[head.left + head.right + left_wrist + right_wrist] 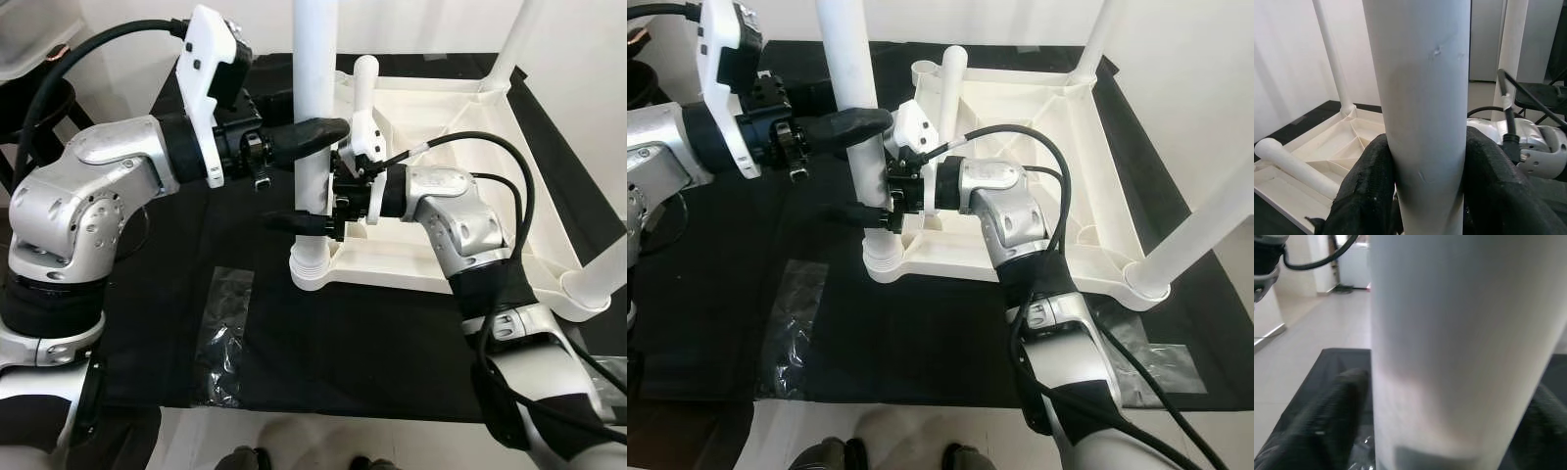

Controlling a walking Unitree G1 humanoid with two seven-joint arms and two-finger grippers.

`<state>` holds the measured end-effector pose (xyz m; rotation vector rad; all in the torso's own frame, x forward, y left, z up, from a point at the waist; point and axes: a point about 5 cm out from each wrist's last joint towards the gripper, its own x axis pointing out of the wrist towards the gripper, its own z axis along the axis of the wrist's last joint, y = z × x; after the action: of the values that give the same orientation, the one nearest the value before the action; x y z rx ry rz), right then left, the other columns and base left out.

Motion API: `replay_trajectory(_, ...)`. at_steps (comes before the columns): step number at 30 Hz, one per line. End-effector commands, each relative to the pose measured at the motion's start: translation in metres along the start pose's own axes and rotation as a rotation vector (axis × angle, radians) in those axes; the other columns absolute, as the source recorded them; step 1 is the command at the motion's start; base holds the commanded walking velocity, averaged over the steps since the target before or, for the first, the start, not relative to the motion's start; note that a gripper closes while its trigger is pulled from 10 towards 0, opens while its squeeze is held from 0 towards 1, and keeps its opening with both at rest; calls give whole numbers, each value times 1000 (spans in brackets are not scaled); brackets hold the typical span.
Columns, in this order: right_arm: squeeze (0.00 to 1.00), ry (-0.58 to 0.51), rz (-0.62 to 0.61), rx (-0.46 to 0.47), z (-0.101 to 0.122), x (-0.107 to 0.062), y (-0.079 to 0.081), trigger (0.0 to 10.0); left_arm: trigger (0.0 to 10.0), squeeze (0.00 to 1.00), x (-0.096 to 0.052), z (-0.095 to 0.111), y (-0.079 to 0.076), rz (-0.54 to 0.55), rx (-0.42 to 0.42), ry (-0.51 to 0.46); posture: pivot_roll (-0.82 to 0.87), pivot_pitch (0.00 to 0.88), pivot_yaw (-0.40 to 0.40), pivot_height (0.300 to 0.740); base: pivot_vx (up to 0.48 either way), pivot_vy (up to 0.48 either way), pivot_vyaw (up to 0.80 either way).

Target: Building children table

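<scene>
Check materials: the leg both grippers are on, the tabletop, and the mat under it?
Leg: looks like white moulded plastic tube, matte with small scuffs. Tabletop: same white plastic, ribbed underside facing up. Mat: black woven-looking fabric, matte. Left gripper and right gripper clamp the leg.

Both the left gripper and the right gripper crowd the upright leg at 12 o'clock. The upturned tabletop blocks 2 o'clock; a loose leg lies across it. Black mat at 9 o'clock lies open, apart from a plastic bag.
</scene>
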<state>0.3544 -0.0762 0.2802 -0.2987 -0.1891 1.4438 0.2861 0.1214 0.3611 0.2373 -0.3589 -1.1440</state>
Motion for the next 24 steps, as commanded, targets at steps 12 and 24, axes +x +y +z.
replay_trajectory(12,0,-56,100,27,-5,-1,0,0,0,0,1,-7,-18,-144,-6,46,74,154,14,740,0,0,0)
replay_trajectory(24,0,-68,-80,46,-10,-5,-6,0,10000,0,5,-6,-8,-62,-2,35,50,155,11,740,0,0,0)
